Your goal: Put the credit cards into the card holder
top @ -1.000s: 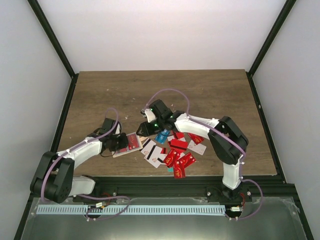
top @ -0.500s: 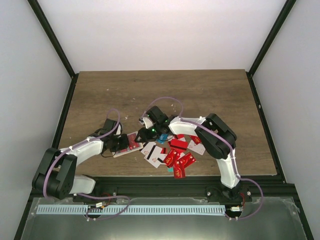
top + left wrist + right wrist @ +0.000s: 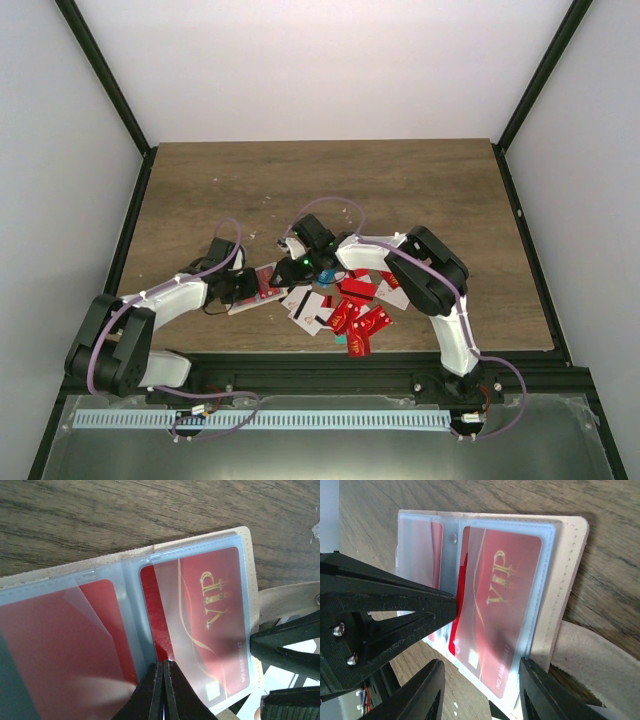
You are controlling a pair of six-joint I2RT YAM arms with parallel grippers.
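Clear sleeve point(image 3: 200, 555) was what my left gripper point(image 3: 163, 666) had pinched shut, at the fold of the beige card holder point(image 3: 570, 580). It lay open, a red VIP card point(image 3: 500, 595) pocketed. Right gripper point(image 3: 481, 662) stood part-open over its edge. Credit cards point(image 3: 360, 305) were heaped just right on the table point(image 3: 420, 190). Both arms were bent low, reaching inward.

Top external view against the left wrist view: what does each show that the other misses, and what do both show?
Only the top external view shows the heap of loose credit cards on the table and both arms. Of these two, only the left wrist view shows gold VIP lettering on a red card under a clear sleeve. Both show the card holder lying open, with the left gripper at it.
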